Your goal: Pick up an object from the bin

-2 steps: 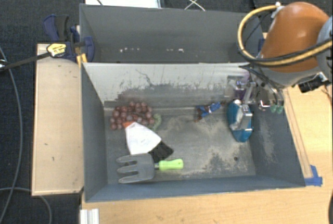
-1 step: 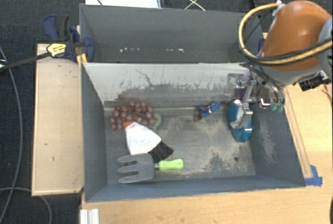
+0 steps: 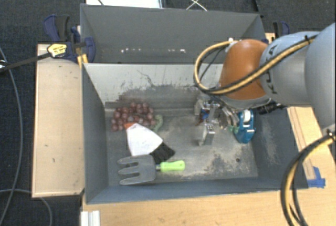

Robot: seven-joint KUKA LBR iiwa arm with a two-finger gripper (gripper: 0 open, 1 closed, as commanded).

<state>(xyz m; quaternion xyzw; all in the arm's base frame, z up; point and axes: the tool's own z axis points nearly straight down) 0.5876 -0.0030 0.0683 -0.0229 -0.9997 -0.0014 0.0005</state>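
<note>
Pincer (image 3: 206,135) hangs low over the bare floor of the bin (image 3: 231,159) (spread or pressed together, I cannot tell). A blue thing (image 3: 244,126) lies just beside it. It might grab nothing, or bump the blue thing away.

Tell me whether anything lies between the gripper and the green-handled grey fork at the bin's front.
Nothing visible does. Between the gripper and the green handle of the fork there is bare bin floor. The white-handled brush with its black bristles lies just left of that path.
</note>
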